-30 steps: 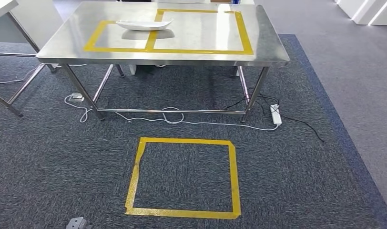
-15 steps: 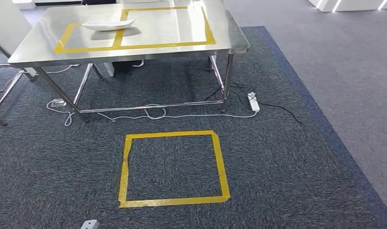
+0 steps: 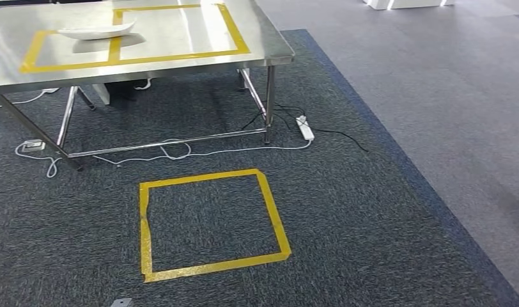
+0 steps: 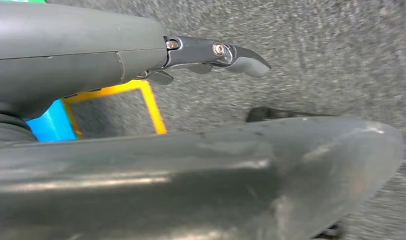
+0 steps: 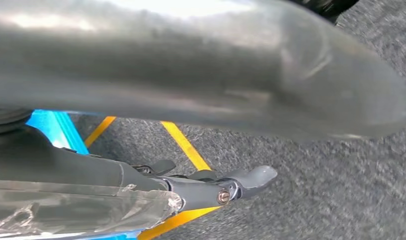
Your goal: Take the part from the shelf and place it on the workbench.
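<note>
- Head view: a shallow white part lying on the stainless workbench, across the yellow tape line that splits the marked rectangle. On the carpet in front, a yellow taped square; a white power strip and cables by the bench leg. Placing looks done. Judged next: stand clear, or walk to the shelf if another part is wanted, which calls for turning the body.
- Left wrist view: left hand hanging over the carpet, fingers stretched apart from the thumb, nothing between them.
- Right wrist view: right hand likewise spread and empty, fingers straight.
- No legible brand, label or writing anywhere.
</note>
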### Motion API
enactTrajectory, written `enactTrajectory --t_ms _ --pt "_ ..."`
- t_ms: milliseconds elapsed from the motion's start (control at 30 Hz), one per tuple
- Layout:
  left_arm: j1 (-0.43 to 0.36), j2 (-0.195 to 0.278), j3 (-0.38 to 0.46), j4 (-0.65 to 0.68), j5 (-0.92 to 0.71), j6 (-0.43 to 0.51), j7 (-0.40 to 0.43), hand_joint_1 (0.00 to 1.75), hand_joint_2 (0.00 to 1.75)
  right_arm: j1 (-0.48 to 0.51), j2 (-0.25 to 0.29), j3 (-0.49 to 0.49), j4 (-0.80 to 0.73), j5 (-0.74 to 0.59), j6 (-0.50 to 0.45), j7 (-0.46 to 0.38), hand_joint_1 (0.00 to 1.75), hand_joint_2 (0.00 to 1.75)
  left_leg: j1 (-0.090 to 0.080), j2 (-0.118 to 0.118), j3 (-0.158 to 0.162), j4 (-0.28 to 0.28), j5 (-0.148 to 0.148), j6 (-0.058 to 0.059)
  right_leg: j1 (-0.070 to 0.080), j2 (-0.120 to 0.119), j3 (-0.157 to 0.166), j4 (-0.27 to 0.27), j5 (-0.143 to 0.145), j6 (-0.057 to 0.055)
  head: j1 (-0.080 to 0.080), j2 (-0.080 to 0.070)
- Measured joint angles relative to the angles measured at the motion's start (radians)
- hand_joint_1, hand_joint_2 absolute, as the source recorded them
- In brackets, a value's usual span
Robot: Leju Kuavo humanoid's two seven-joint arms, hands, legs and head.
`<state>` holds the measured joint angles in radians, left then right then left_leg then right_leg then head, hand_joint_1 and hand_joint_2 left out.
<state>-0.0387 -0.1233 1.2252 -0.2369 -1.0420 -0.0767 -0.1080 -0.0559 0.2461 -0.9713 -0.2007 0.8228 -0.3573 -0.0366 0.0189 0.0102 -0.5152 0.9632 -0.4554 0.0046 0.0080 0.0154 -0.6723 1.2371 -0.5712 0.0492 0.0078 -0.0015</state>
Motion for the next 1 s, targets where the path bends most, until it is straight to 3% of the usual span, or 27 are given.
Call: enactTrajectory --t_ms 33,67,100,167,233,267,333,400,467,500,533,567,600,633,700,767,833,900,967,1000 --pt "0.002 -0.001 0.0 0.0 -0.004 0.004 0.005 0.0 0.0 0.001 0.0 -0.002 0.0 0.001 -0.009 -0.006 0.0 0.0 0.0 0.014 0.0 0.0 0.0 0.0 -0.004 -0.005 -0.021 0.047 -0.014 0.005 0.0 0.0" --pt "0.003 -0.003 0.0 0.0 -0.009 0.007 0.01 0.0 0.0 0.003 -0.001 -0.003 0.0 0.002 -0.016 -0.011 0.0 0.0 0.001 0.027 -0.001 0.001 0.0 -0.001 -0.008 -0.008 -0.022 0.054 -0.008 0.01 0.0 0.0" --pt "0.003 -0.005 0.0 0.0 -0.014 0.01 0.013 0.0 0.0 0.004 -0.001 -0.005 -0.001 0.004 -0.023 -0.015 0.0 0.0 0.002 0.04 0.0 0.001 0.0 -0.003 -0.012 -0.014 -0.001 0.018 0.017 0.013 0.0 0.0" --pt "0.001 -0.008 -0.001 0.0 -0.029 0.014 0.018 0.0 0.0 0.004 -0.001 -0.006 -0.004 0.012 -0.044 -0.03 0.0 0.0 0.003 0.061 0.005 0.002 -0.002 -0.012 -0.017 -0.048 0.079 -0.128 0.081 0.018 0.002 0.0" --pt "0.0 -0.01 -0.009 0.0 -0.064 0.022 0.02 0.0 0.0 0.002 -0.001 -0.006 -0.007 0.027 -0.081 -0.064 0.0 0.0 -0.001 0.077 0.009 0.004 -0.005 -0.026 -0.017 -0.078 0.131 -0.225 0.113 0.008 0.002 0.0" --pt "0.0 -0.01 -0.019 0.0 -0.092 0.028 0.021 0.0 0.0 0.002 -0.001 -0.006 -0.008 0.035 -0.101 -0.083 0.0 0.0 -0.004 0.085 0.01 0.004 -0.005 -0.034 -0.015 -0.081 0.132 -0.236 0.114 -0.001 0.001 0.0" --pt "0.0 -0.011 -0.049 0.0 -0.154 0.039 0.029 0.0 0.0 0.004 -0.002 -0.006 -0.01 0.04 -0.131 -0.111 0.0 0.0 -0.001 0.097 0.011 0.003 -0.004 -0.048 -0.013 -0.058 0.121 -0.234 0.118 -0.022 -0.002 0.0" --pt "0.0 -0.012 -0.08 0.0 -0.189 0.044 0.036 0.0 0.0 0.005 -0.002 -0.007 -0.013 0.037 -0.148 -0.127 0.0 0.0 0.003 0.066 -0.002 0.035 -0.033 -0.058 -0.014 -0.037 0.118 -0.236 0.126 -0.039 -0.005 0.0" --pt "0.003 -0.014 -0.097 0.0 -0.19 0.045 0.038 0.0 0.0 0.002 -0.003 -0.007 -0.015 0.035 -0.157 -0.144 0.0 0.0 0.003 0.017 -0.054 0.147 -0.1 -0.059 -0.013 -0.015 0.114 -0.238 0.133 -0.051 -0.011 0.0" --pt "0.005 -0.015 -0.101 0.0 -0.19 0.045 0.039 0.0 0.0 0.002 -0.003 -0.007 -0.016 0.034 -0.161 -0.152 0.0 0.0 0.001 0.004 -0.09 0.22 -0.132 -0.057 -0.011 -0.002 0.111 -0.238 0.135 -0.054 -0.013 0.0" --pt "0.007 -0.016 -0.104 0.0 -0.193 0.045 0.042 0.0 0.0 0.002 -0.003 -0.007 -0.016 0.034 -0.164 -0.159 0.0 0.0 0.0 -0.002 -0.12 0.278 -0.149 -0.055 -0.009 0.012 0.109 -0.238 0.136 -0.055 -0.014 0.0" --pt "0.01 -0.017 -0.109 0.0 -0.199 0.044 0.047 0.0 0.0 0.003 -0.003 -0.007 -0.017 0.035 -0.166 -0.167 0.0 0.0 -0.002 -0.004 -0.136 0.303 -0.146 -0.052 -0.007 0.028 0.108 -0.238 0.137 -0.056 -0.014 0.0" --pt "0.011 -0.017 -0.115 0.0 -0.207 0.044 0.053 0.0 0.0 0.004 -0.003 -0.007 -0.017 0.037 -0.169 -0.175 0.0 0.0 -0.003 -0.007 -0.132 0.287 -0.121 -0.048 -0.006 0.043 0.108 -0.238 0.138 -0.055 -0.014 0.0" --pt "0.012 -0.017 -0.121 0.0 -0.214 0.044 0.06 0.0 0.0 0.004 -0.003 -0.007 -0.018 0.038 -0.171 -0.182 0.0 0.0 -0.004 -0.014 -0.111 0.236 -0.083 -0.044 -0.005 0.058 0.109 -0.238 0.139 -0.054 -0.014 0.0" --pt "0.012 -0.017 -0.132 0.0 -0.228 0.042 0.071 0.0 0.0 0.002 -0.003 -0.007 -0.018 0.041 -0.175 -0.195 0.0 0.0 -0.002 -0.053 -0.05 0.096 -0.016 -0.034 -0.003 0.087 0.107 -0.234 0.14 -0.048 -0.014 0.0" --pt "0.011 -0.018 -0.141 0.0 -0.236 0.038 0.075 0.0 0.0 0.001 -0.004 -0.007 -0.018 0.042 -0.179 -0.204 0.0 0.0 -0.002 -0.08 -0.019 0.022 0.002 -0.029 -0.002 0.109 0.1 -0.232 0.142 -0.039 -0.015 0.0" --pt "0.01 -0.019 -0.149 0.0 -0.24 0.034 0.078 0.0 0.0 0.004 -0.005 -0.007 -0.019 0.041 -0.182 -0.211 0.0 0.0 -0.004 -0.066 -0.018 0.015 0.002 -0.021 -0.005 0.124 0.09 -0.234 0.145 -0.027 -0.015 0.0" --pt "0.009 -0.02 -0.154 0.0 -0.244 0.034 0.08 0.0 0.0 0.007 -0.006 -0.007 -0.019 0.039 -0.183 -0.216 0.0 0.0 -0.002 -0.044 -0.016 0.012 0.006 -0.009 -0.006 0.086 0.075 -0.209 0.128 -0.015 -0.01 0.0" --pt "0.012 -0.022 -0.158 0.0 -0.249 0.035 0.081 0.0 0.0 0.004 -0.007 -0.008 -0.02 0.036 -0.182 -0.219 0.0 0.0 -0.002 -0.017 -0.014 0.01 0.006 0.0 -0.007 0.021 0.026 -0.104 0.066 -0.004 -0.002 0.0" --pt "0.014 -0.023 -0.16 0.0 -0.252 0.037 0.082 0.0 0.0 0.003 -0.007 -0.008 -0.02 0.034 -0.18 -0.219 0.0 0.0 -0.003 -0.002 -0.014 0.01 0.005 0.002 -0.009 0.004 -0.009 -0.032 0.031 0.002 0.0 0.0"
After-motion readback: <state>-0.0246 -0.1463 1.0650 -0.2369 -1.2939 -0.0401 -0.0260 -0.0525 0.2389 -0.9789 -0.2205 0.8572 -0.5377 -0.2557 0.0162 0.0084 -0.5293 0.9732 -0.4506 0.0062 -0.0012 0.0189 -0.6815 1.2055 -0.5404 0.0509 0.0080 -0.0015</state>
